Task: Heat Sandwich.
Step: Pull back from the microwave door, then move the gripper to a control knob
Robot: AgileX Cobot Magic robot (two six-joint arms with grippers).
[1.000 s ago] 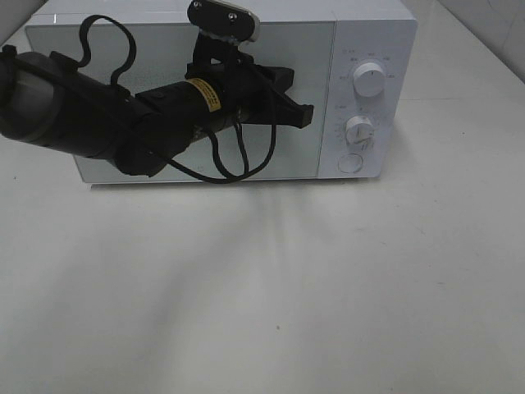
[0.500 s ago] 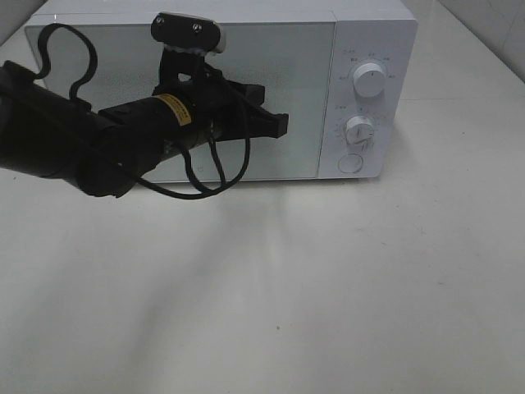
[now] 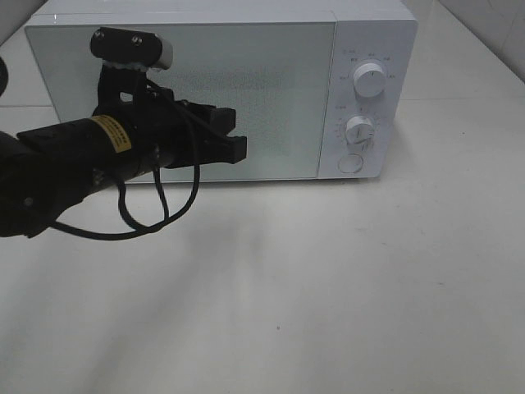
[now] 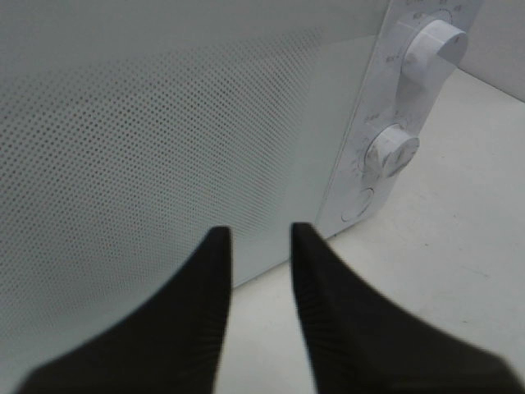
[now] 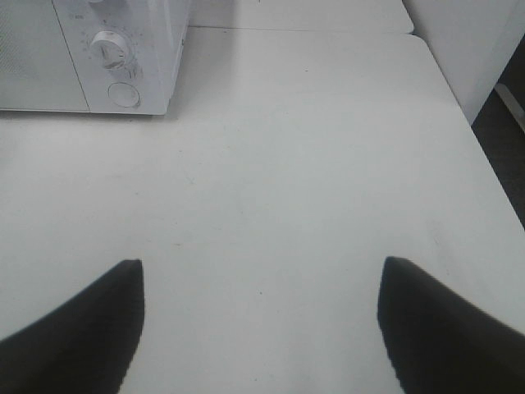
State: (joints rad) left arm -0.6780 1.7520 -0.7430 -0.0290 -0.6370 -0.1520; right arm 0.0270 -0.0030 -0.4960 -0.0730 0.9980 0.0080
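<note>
The white microwave (image 3: pixel 279 90) stands at the back of the table with its door shut. It also shows in the left wrist view (image 4: pixel 164 139) and the right wrist view (image 5: pixel 49 57). The sandwich is out of view, and I cannot see through the door. My left gripper (image 3: pixel 238 148) hovers in front of the lower left part of the door, pointing right; in the left wrist view (image 4: pixel 258 234) its jaws stand a little apart and hold nothing. My right gripper (image 5: pixel 262 271) is wide open and empty over bare table, to the right of the microwave and nearer the front.
The control panel has an upper knob (image 3: pixel 369 80), a lower knob (image 3: pixel 359 130) and a round button (image 3: pixel 350 162). A black cable (image 3: pixel 156 205) hangs under the left arm. The white table (image 3: pixel 328 287) ends at its right edge (image 5: pixel 467 123).
My left arm has drawn back to the left and lower, from in front of the door's middle to its lower left part. The microwave has not moved.
</note>
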